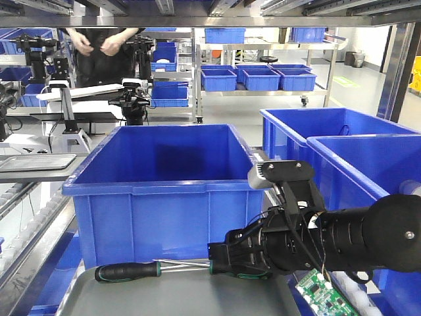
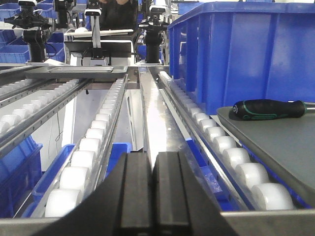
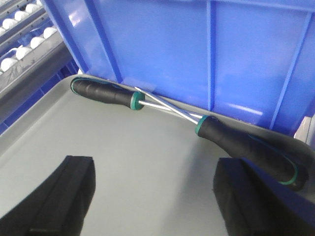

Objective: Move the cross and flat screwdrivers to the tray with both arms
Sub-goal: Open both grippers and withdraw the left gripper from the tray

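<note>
Two screwdrivers with black and green handles lie on the grey tray point(image 3: 113, 152), their steel shafts crossing against the blue bin's wall. One handle point(image 3: 101, 92) points left, the other point(image 3: 248, 150) lies right, beside my right finger. My right gripper point(image 3: 155, 191) hovers open over the tray with nothing between its fingers. In the front view the right gripper point(image 1: 222, 255) sits low over the tray point(image 1: 184, 296), right of the left screwdriver point(image 1: 128, 270). My left gripper point(image 2: 153, 189) is shut and empty, off the tray's left, over the roller track. The left screwdriver handle point(image 2: 268, 109) shows on the tray point(image 2: 280, 147).
A deep blue bin point(image 1: 164, 187) stands directly behind the tray, with more blue bins point(image 1: 342, 138) to the right. Roller conveyor lanes point(image 2: 93, 142) run along the left. A person point(image 1: 105, 46) and other equipment stand at the back.
</note>
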